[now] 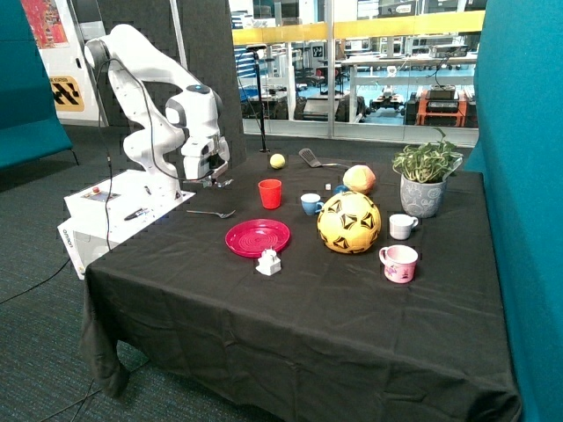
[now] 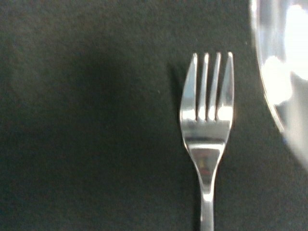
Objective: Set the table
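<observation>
We see the gripper [image 1: 214,182] hanging above the far left part of the table [image 1: 290,316], holding a shiny metal spoon, a little above the black cloth. Its jaws are closed on the spoon. A fork [image 1: 212,213] lies flat on the cloth just near of the gripper, apart from it, and just left of the red plate [image 1: 257,237]. In the wrist view the fork [image 2: 207,130] lies with four tines on the cloth, a bright rim beside it (the held spoon's edge). A red cup [image 1: 270,193] stands upright just beyond the plate. A yellow ball [image 1: 349,222] sits right of the plate, with a pink mug [image 1: 398,263] near right of it and a potted plant [image 1: 425,180] far right.
</observation>
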Robot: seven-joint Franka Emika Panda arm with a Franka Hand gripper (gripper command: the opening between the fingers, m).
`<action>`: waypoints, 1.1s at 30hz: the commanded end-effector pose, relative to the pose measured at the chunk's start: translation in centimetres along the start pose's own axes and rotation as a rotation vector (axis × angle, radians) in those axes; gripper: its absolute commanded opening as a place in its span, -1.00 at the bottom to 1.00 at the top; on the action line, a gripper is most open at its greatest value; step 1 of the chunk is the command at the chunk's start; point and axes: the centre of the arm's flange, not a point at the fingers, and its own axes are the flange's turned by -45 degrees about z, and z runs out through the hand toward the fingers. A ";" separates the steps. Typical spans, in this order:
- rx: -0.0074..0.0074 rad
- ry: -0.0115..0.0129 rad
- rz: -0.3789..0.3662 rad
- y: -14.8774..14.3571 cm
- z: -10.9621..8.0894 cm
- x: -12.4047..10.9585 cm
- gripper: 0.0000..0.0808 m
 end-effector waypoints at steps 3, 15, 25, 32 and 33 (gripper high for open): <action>-0.0012 0.0040 0.017 1.2 1.4 -1.6 -1.00; -0.0012 0.0040 0.024 2.2 2.3 -2.4 -1.00; -0.0012 0.0040 0.035 2.4 4.4 -2.5 -1.00; -0.0012 0.0040 0.038 2.6 5.5 -2.4 -1.00; -0.0012 0.0040 0.038 2.6 5.6 -2.4 -1.00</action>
